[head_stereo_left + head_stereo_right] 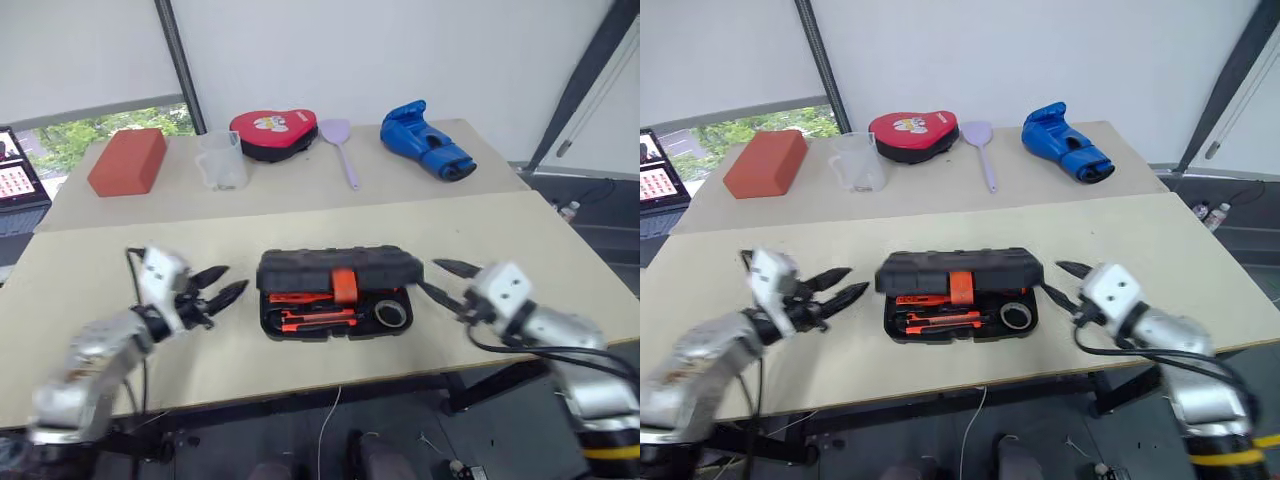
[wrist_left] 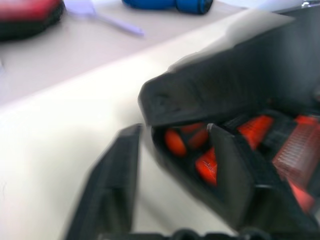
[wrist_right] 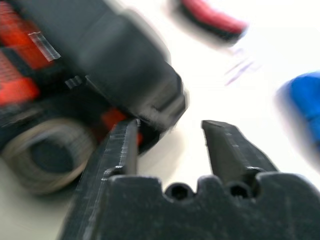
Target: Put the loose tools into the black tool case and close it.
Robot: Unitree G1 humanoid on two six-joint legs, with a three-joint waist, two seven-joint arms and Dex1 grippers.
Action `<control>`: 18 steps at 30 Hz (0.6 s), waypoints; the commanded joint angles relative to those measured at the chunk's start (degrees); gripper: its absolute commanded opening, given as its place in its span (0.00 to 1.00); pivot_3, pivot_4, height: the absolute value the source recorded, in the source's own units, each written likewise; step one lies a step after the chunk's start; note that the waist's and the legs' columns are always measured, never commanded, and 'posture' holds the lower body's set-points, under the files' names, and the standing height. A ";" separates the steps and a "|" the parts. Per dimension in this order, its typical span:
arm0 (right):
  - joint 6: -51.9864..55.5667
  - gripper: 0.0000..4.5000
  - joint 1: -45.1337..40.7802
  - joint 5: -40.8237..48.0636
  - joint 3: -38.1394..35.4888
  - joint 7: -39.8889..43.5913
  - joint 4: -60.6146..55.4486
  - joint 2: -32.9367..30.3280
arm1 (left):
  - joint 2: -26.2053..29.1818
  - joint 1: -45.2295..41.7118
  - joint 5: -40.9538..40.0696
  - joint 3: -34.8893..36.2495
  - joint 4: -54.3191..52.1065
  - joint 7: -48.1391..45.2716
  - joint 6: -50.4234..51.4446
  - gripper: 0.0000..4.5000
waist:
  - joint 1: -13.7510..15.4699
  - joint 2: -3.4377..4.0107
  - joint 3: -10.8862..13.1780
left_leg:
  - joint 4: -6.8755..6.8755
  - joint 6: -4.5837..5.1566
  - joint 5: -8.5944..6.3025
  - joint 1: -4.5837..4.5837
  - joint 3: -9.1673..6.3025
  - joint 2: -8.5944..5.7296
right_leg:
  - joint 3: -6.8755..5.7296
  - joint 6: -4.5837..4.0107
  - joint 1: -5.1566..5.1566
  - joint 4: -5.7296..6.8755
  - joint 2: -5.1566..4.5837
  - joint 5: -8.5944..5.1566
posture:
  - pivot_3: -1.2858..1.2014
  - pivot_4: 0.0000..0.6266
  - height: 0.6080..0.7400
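Your left hand (image 1: 222,283) hovers just beside the left end of the black tool case (image 1: 338,270), its two fingers apart and gripping nothing. Your right hand (image 1: 440,280) sits just beside the case's right end, its two fingers likewise apart and empty. Neither hand touches the case.

You have one case, lying in the middle of the front desk (image 1: 90,300) between the two hands. Its lid is lowered partway over the tray but not shut, so the front of the tray stays exposed. One orange latch (image 1: 345,284) hangs at the middle of the lid's front edge. Inside the tray you can see one pale tape roll (image 1: 390,314) at the right, and black-and-orange tool handles (image 1: 310,318) packed to the left of it; how many there are cannot be told. From the left wrist view the orange handles (image 2: 200,150) show under the raised lid edge.

On the back desk (image 1: 500,160) you see five things in a row, well apart from the case: one red block (image 1: 128,161), one clear cup (image 1: 221,160), one red padded mitt (image 1: 272,134), one pale purple spatula (image 1: 340,145) and one blue boxing glove (image 1: 425,140).
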 commanded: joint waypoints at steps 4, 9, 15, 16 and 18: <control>10.82 0.40 10.27 11.02 -2.28 13.48 -11.16 -8.61 | 10.28 -9.60 6.45 -7.08 17.56 -13.40 -3.28 0.56 | 0.93 0.01 0.01 | -0.08 0.02 -0.07 0.46 0.00 0.05 | -0.07 0.36 0.52 -0.08 0.00 -0.31 | 0.52 0.24 1.00; 9.34 0.07 6.73 2.95 8.30 12.60 -11.44 -7.22 | 0.11 -31.13 22.89 -23.76 36.17 -16.65 -19.85 0.26 | 2.82 -0.15 -0.01 | 0.07 -0.22 -0.43 0.62 0.02 -0.05 | -0.18 0.62 0.93 -0.19 -0.29 -0.33 | 0.52 0.24 1.00; 6.62 0.00 -1.97 -6.94 18.25 11.25 -5.49 -3.20 | -12.71 -47.97 37.12 -34.32 62.61 -20.72 -41.03 0.01 | 2.60 -0.27 -0.04 | 0.15 -0.22 -0.42 0.45 0.03 -0.15 | -0.18 0.24 0.77 -0.38 -0.32 0.02 | 0.52 0.24 1.00; 6.10 0.00 -3.51 -8.43 19.34 10.84 -4.18 -2.44 | -14.21 -49.81 39.02 -35.68 66.13 -21.31 -43.11 0.01 | 2.31 -0.28 -0.03 | 0.13 -0.20 -0.41 0.39 0.03 -0.15 | -0.22 0.23 0.72 -0.45 -0.31 0.02 | 0.52 0.24 1.00; 5.18 0.00 -5.99 -11.28 20.76 9.55 -1.95 -1.01 | -16.21 -52.19 41.40 -37.27 71.31 -23.73 -46.09 0.01 | 1.68 -0.29 -0.03 | 0.13 -0.16 -0.39 0.22 0.03 -0.15 | -0.25 0.21 0.60 -0.52 -0.29 0.04 | 0.52 0.24 1.00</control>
